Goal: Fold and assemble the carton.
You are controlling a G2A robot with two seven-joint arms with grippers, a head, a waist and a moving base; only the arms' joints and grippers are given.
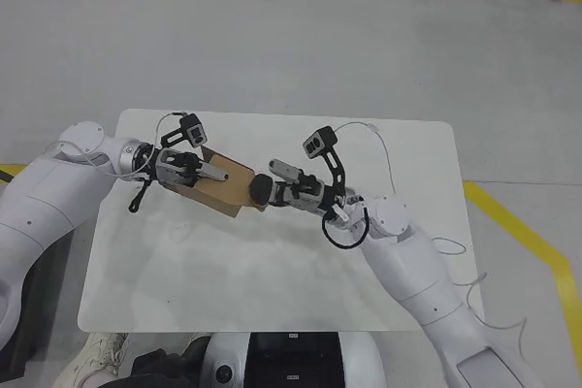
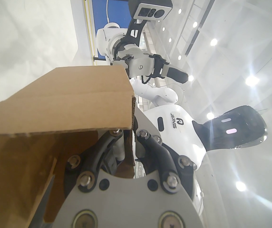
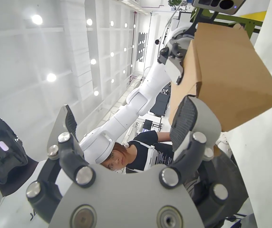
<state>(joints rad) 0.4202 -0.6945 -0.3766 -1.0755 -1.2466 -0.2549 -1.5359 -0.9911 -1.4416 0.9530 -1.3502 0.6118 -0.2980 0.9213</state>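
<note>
**Jaws on carton: holdings and hazards**

Jaws, left: my left gripper [image 2: 128, 133] is pinched on one cardboard wall of the carton [image 2: 62, 100], with a finger on each face of the sheet near its cut edge.

Jaws, right: my right gripper [image 3: 126, 119] stands wide apart and grips nothing. One finger is by the carton's near corner, its ribbed pad facing away from the carton, and the other finger hangs free.

Carton: brown and partly squared up, it spans the gap between both grippers over the white table [image 1: 272, 281], toward its far left part. It does not touch the top.

Hazards, as I judge them:
- A single-wall pinch may let the sheet slide or tear if the right gripper pushes hard.
- An off-centre push could skew the box, or collapse it flat instead of squaring it.
</note>
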